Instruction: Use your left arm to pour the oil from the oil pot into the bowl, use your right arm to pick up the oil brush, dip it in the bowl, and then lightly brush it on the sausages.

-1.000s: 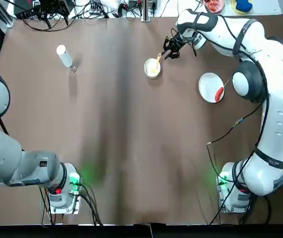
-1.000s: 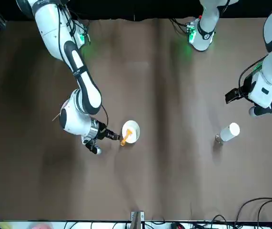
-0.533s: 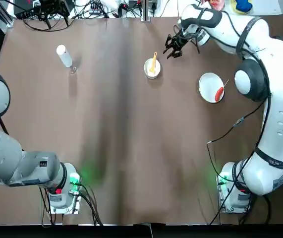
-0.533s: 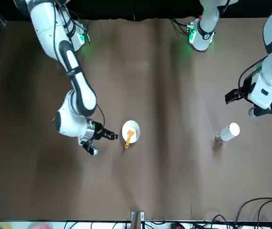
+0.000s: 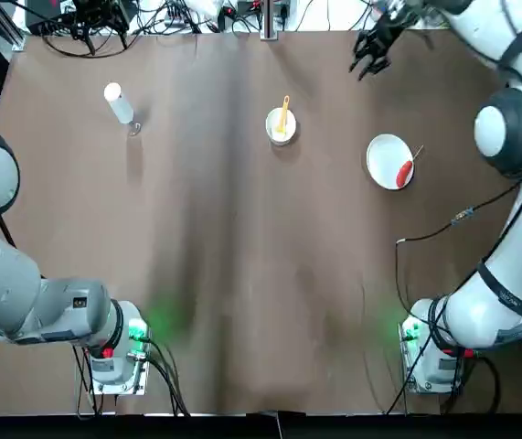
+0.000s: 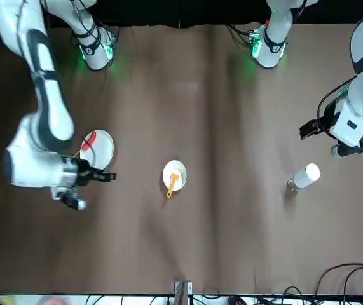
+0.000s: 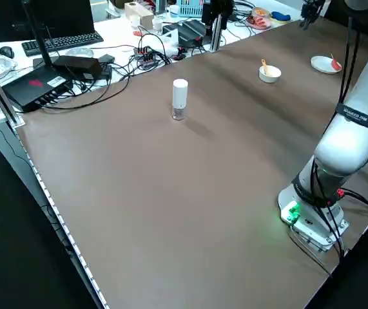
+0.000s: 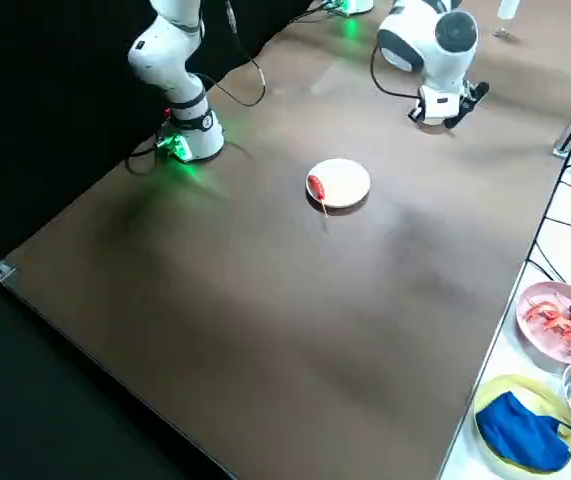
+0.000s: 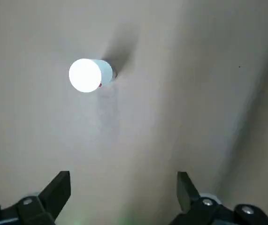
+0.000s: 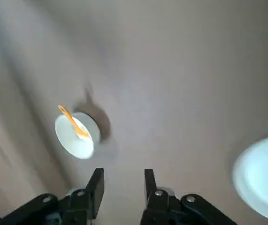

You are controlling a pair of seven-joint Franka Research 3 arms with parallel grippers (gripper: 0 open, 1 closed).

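- The short yellow-orange oil brush [image 5: 282,114] leans in the small round white bowl [image 5: 281,127], mid-table toward the far side, handle sticking out over the rim.
- It looks light, thin and stiff; I'd pinch it on the bare handle.
- The right gripper [image 5: 371,45] hangs far right of it, fingers parted, empty.
- The left gripper [image 9: 123,190] is spread wide above the upright white oil pot [image 5: 118,103], far left.

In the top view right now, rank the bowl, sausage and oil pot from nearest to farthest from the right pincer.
1. The bowl, toward the table's middle from the right pincer.
2. The sausage, on the plate at the right.
3. The oil pot, far left.
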